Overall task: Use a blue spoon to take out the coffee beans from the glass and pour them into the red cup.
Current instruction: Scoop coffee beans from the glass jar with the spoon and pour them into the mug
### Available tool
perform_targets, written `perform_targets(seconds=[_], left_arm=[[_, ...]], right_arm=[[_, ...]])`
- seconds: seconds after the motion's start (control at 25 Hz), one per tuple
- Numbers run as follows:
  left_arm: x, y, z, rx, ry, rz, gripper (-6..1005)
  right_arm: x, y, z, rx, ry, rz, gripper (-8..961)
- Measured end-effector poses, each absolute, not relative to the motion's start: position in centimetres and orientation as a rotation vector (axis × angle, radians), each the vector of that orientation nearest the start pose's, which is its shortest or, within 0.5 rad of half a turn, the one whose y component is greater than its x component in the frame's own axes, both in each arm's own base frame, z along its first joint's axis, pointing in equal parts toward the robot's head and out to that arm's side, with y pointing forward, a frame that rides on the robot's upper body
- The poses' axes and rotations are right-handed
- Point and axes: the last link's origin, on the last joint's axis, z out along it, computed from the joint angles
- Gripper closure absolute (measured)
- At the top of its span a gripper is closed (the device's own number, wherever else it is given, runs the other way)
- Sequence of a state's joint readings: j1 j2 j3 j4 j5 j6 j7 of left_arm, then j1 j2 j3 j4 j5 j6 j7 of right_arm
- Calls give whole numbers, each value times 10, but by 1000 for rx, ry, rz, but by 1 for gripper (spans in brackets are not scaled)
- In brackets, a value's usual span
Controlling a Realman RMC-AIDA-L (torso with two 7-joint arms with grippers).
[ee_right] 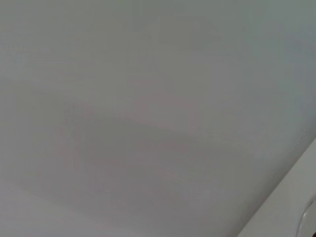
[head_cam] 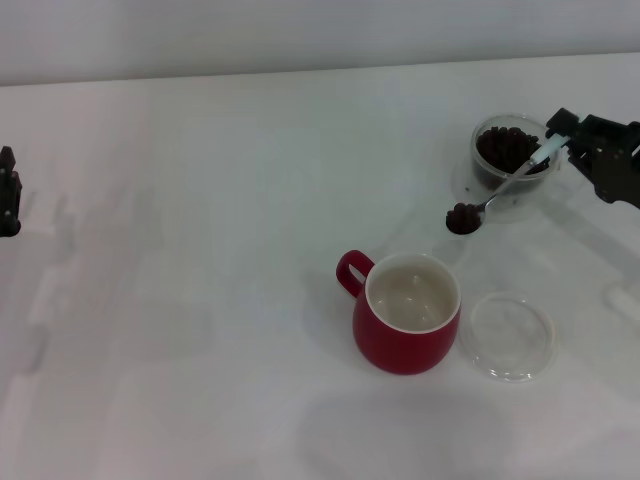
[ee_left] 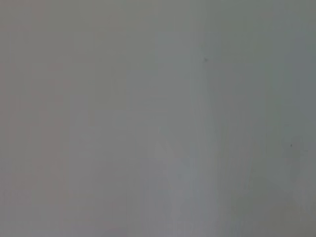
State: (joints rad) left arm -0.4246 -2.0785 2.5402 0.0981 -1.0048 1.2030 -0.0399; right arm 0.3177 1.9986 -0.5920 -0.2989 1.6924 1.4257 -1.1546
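Observation:
In the head view my right gripper [head_cam: 560, 136] comes in from the right edge, shut on the pale handle of the blue spoon [head_cam: 505, 183]. The spoon slants down toward the left, and its metal bowl carries a small heap of coffee beans [head_cam: 461, 216] in the air, clear of the glass's rim. The glass [head_cam: 512, 162] stands at the far right, still holding dark beans. The red cup [head_cam: 408, 312], cream inside, stands at centre front, below and left of the spoon bowl, handle pointing back-left. My left gripper [head_cam: 8, 192] is parked at the left edge. The left wrist view shows only blank surface; the right one also shows an edge and a bit of a clear round rim at lower right.
A flat clear round dish [head_cam: 510, 334] lies just right of the red cup on the white table [head_cam: 200, 300]. A wall edge runs along the back of the table.

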Motion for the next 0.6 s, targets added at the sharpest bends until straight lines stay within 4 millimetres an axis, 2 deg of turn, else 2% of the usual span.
perform_targets(seconds=[0.6], left_arm=[[-335, 318, -25, -1719, -409, -555, 621]], right_arm=[[335, 286, 19, -1737, 1822, 1442, 766]])
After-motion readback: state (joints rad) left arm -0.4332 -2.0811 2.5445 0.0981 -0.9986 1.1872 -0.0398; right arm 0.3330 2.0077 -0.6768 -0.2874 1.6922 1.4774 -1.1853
